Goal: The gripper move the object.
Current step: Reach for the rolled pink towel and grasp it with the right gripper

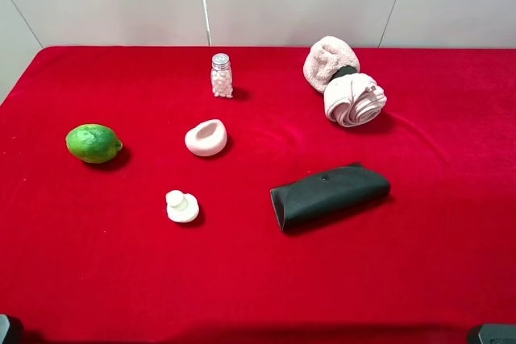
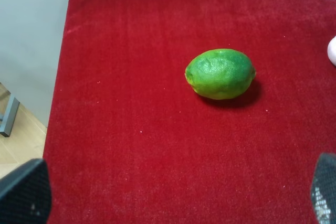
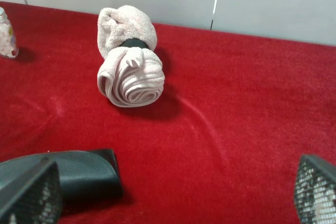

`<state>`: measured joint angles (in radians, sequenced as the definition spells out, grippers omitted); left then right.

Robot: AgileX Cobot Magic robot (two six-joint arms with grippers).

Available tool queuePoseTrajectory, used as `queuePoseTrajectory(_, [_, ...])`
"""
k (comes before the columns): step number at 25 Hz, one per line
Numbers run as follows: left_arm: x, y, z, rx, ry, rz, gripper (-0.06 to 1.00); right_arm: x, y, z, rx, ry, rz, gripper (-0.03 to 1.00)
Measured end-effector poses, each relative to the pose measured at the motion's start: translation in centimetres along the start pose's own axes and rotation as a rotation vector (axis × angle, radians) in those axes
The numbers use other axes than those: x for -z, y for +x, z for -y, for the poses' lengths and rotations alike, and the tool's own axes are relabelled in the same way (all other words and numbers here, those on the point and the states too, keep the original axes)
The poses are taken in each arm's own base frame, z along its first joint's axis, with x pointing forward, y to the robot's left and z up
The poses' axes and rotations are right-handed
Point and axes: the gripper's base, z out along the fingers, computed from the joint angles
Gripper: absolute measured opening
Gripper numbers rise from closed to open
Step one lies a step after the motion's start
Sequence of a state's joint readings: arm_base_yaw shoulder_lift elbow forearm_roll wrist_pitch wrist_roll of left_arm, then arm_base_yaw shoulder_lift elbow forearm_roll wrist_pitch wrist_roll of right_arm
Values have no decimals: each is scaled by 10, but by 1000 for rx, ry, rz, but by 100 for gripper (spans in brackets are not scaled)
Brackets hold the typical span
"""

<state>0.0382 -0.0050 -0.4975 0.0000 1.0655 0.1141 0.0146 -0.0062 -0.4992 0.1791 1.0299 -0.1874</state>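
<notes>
The object [image 1: 344, 80] lies by the counter's [image 1: 451, 263] far edge; we hold right jaws released toward it to reach; left jaws released too.

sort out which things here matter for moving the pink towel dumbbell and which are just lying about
Job in hand: pink towel dumbbell; right pincer, open and facing it.

Lying about: lime, white shell, small bottle, white knob, dark pouch.

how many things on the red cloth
6: lime left, jar back centre, white shell mid, small white piece in front of it, dark pouch front right, towel dumbbell back right.
</notes>
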Motion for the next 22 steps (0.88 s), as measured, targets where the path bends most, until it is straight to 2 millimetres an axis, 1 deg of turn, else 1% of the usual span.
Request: queuePoseTrajectory(22, [0,0,0,0,0,0,97,0,0,0,0,0,0,69])
